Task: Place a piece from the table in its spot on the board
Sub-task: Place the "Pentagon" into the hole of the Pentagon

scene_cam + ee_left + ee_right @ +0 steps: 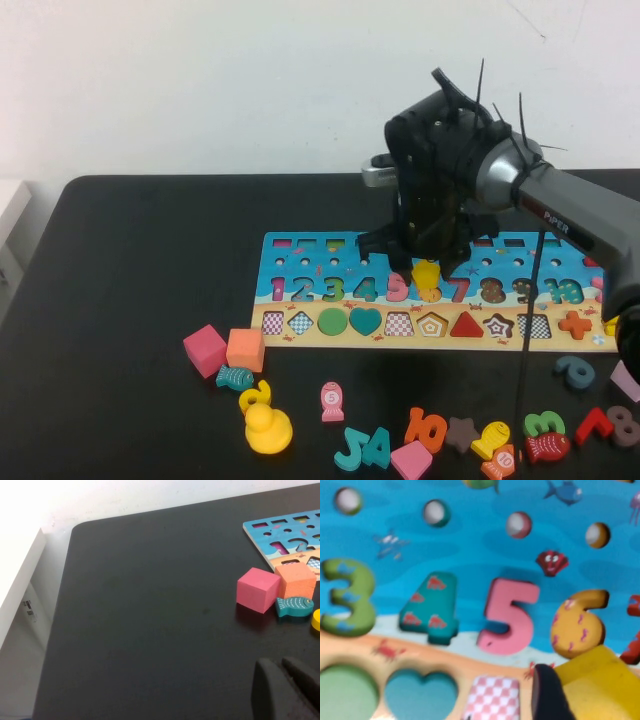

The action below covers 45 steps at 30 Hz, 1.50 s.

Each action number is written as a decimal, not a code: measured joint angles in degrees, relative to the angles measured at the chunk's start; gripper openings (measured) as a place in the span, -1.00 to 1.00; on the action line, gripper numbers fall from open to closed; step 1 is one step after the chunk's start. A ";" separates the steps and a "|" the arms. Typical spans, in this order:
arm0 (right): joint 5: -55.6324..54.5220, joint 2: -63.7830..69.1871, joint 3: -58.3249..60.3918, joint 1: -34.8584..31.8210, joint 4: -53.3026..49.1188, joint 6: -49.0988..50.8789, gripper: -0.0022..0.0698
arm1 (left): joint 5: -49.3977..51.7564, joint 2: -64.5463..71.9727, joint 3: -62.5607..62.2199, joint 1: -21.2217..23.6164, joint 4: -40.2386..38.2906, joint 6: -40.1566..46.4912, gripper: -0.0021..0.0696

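My right gripper (428, 262) hangs over the middle of the board (300, 250), shut on the piece (427, 275), a flat yellow pentagon block. In the right wrist view the piece (595, 685) sits against a dark finger (547, 692), above the sandy strip just below the orange 6 (580, 622). Its place (432, 324), the pale pentagon cut-out, lies uncovered in the shape row, a little nearer me than the held piece. My left gripper (285, 680) hangs well above the bare table (150, 605) at the left, fingers together, holding nothing.
A pink cube (204, 350), an orange cube (245, 349) and a teal fish (235, 377) lie by the board's left end. A yellow duck (267, 428), a pink pentagon (411, 460) and several loose numbers are scattered along the front edge.
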 joint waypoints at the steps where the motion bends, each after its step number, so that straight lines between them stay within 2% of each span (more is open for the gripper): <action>1: 0.10 -0.27 0.00 0.30 -0.24 -0.28 0.11 | 0.00 0.00 0.00 0.00 0.00 0.00 -0.95; 10: 0.12 -1.15 0.25 3.22 0.16 -0.67 0.11 | 0.00 0.00 0.00 0.00 0.00 0.00 -0.95; 33: 0.11 -12.66 18.54 3.22 -4.55 0.43 0.11 | 0.00 0.00 0.00 0.00 0.00 0.00 -0.95; 45: -3.60 -17.87 19.38 3.02 -2.57 -2.00 0.11 | 0.00 0.00 0.00 0.00 0.00 0.00 -0.95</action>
